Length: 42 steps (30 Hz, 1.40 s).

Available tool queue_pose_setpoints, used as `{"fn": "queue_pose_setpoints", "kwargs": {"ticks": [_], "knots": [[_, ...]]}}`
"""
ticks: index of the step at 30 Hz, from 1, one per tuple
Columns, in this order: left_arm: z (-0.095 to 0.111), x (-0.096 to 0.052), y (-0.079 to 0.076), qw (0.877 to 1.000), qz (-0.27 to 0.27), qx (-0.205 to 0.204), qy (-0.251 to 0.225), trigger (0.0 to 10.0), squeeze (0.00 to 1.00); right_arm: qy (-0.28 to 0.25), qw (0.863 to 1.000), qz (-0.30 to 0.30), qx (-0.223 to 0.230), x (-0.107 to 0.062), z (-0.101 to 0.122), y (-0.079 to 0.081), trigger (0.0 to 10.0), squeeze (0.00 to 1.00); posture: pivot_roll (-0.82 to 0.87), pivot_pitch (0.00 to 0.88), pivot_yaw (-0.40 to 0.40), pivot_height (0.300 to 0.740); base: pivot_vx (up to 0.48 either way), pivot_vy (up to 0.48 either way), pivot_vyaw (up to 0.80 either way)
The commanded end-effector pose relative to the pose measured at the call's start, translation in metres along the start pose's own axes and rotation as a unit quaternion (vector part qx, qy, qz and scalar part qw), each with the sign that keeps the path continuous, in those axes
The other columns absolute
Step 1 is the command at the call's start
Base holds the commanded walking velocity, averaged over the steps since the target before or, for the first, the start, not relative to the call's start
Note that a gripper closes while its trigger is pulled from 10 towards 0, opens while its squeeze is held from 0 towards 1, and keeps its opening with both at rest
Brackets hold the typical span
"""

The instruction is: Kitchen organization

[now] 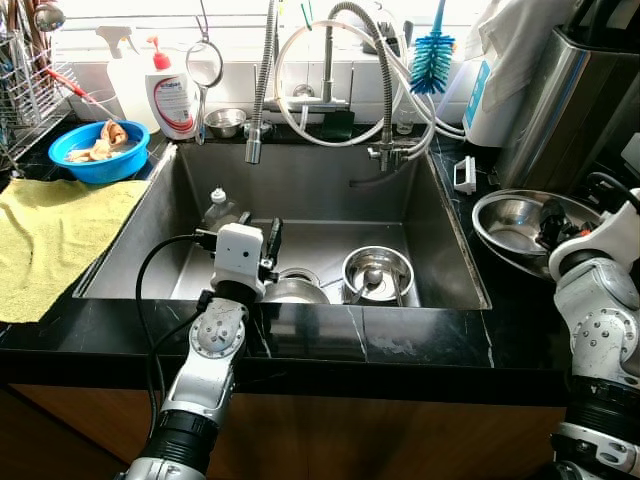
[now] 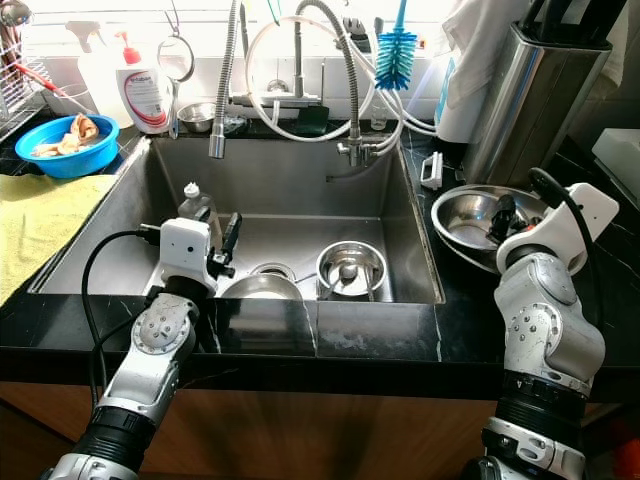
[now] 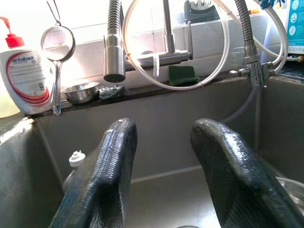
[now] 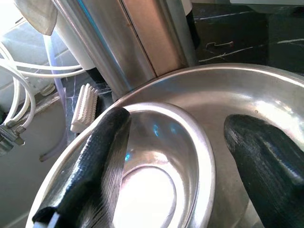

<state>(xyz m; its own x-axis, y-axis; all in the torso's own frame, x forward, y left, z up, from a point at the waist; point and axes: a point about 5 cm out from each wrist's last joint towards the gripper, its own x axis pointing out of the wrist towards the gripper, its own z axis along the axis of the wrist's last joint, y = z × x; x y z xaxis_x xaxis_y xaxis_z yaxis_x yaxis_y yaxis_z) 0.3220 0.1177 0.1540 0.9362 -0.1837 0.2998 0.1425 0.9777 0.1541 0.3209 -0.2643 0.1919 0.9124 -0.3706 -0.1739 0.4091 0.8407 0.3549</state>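
Observation:
My left gripper [image 1: 272, 238] hangs open over the front left of the steel sink [image 1: 420, 200], with nothing between its fingers [image 3: 114, 156]. Below it in the sink lie a steel dish [image 1: 295, 292] and, to its right, a steel bowl [image 1: 377, 272]. A small clear bottle [image 1: 218, 208] stands at the sink's left wall. On the right counter my right gripper [image 2: 503, 215] is open inside a large steel bowl [image 1: 510, 225]. A smaller steel bowl [image 4: 156, 180] nests in it, and its rim runs between the fingers [image 4: 99, 156].
A pull-down faucet [image 1: 258, 100] and hoses hang over the sink's back. On the left are a blue bowl [image 1: 98, 150], a yellow cloth [image 1: 50, 240], a soap bottle [image 1: 172, 95] and a dish rack [image 1: 20, 80]. A tall steel canister [image 1: 560, 100] stands behind the large bowl.

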Motion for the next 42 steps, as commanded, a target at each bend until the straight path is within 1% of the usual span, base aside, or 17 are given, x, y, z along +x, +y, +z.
{"fn": "queue_pose_setpoints", "kwargs": {"ticks": [1, 4, 5, 14, 15, 16, 17, 22, 31, 37, 40, 42], "knots": [[0.003, 0.005, -0.002, 1.000, -0.009, 0.009, -0.003, 10.0, 0.00, 0.015, 1.000, 0.006, 0.004, 0.001, -0.005, 0.004, 10.0, 0.00, -0.14, 0.000, 0.006, 0.740, 0.000, 0.000, 0.00], [0.004, 0.005, -0.004, 1.000, -0.013, 0.011, -0.005, 10.0, 0.00, 0.029, 0.999, 0.012, 0.007, 0.002, -0.010, 0.006, 10.0, 0.00, -0.14, 0.000, 0.002, 0.740, 0.000, 0.000, 0.00], [0.004, 0.003, -0.005, 1.000, -0.018, 0.016, -0.007, 10.0, 0.00, 0.038, 0.999, 0.014, 0.016, 0.002, -0.013, 0.007, 10.0, 0.00, -0.14, 0.000, -0.001, 0.740, 0.000, 0.000, 0.00], [0.003, 0.002, -0.003, 1.000, -0.016, 0.019, -0.006, 10.0, 0.00, 0.043, 0.999, 0.016, 0.025, 0.004, -0.016, 0.010, 10.0, 0.00, -0.13, 0.000, 0.000, 0.740, 0.000, 0.000, 0.00], [0.003, 0.002, -0.003, 1.000, -0.016, 0.019, -0.006, 10.0, 0.00, 0.043, 0.999, 0.016, 0.026, 0.004, -0.016, 0.010, 2.8, 0.00, -0.13, 0.000, 0.000, 0.740, 0.000, 0.000, 0.00], [0.003, 0.002, -0.003, 1.000, -0.016, 0.019, -0.006, 10.0, 0.00, 0.042, 0.999, 0.015, 0.028, 0.004, -0.015, 0.010, 2.8, 0.00, -0.13, 0.000, 0.001, 0.740, 0.000, 0.000, 0.00], [0.004, 0.003, -0.003, 1.000, -0.017, 0.019, -0.007, 10.0, 0.00, 0.041, 0.999, 0.013, 0.030, 0.004, -0.015, 0.010, 0.0, 0.00, -0.13, 0.000, 0.002, 0.740, 0.000, 0.000, 0.00], [0.005, 0.005, -0.004, 1.000, -0.019, 0.019, -0.009, 10.0, 0.00, 0.037, 0.999, 0.006, 0.034, 0.004, -0.013, 0.007, 0.0, 0.00, -0.14, 0.000, 0.003, 0.740, 0.000, 0.000, 0.00], [0.005, 0.004, -0.005, 1.000, -0.019, 0.019, -0.010, 10.0, 0.00, 0.029, 0.999, 0.001, 0.038, 0.004, -0.010, 0.007, 0.0, 0.00, -0.14, 0.000, 0.007, 0.740, 0.000, 0.000, 0.00], [0.006, 0.005, -0.007, 1.000, -0.021, 0.013, -0.015, 10.0, 0.00, 0.014, 0.999, -0.008, 0.040, 0.003, -0.003, 0.007, 0.0, 0.00, -0.14, 0.000, 0.005, 0.740, 0.000, 0.000, 0.00], [0.007, 0.006, -0.010, 1.000, -0.023, 0.011, -0.016, 10.0, 0.00, -0.008, 0.999, -0.022, 0.044, 0.002, 0.004, 0.005, 0.0, 0.00, -0.14, 0.000, 0.004, 0.740, 0.000, 0.000, 0.00], [0.007, 0.005, -0.010, 1.000, -0.023, 0.011, -0.017, 10.0, 0.00, -0.017, 0.998, -0.023, 0.048, 0.001, 0.009, 0.006, 0.0, 0.00, -0.14, 0.000, 0.002, 0.740, 0.000, 0.000, 0.00]]}}
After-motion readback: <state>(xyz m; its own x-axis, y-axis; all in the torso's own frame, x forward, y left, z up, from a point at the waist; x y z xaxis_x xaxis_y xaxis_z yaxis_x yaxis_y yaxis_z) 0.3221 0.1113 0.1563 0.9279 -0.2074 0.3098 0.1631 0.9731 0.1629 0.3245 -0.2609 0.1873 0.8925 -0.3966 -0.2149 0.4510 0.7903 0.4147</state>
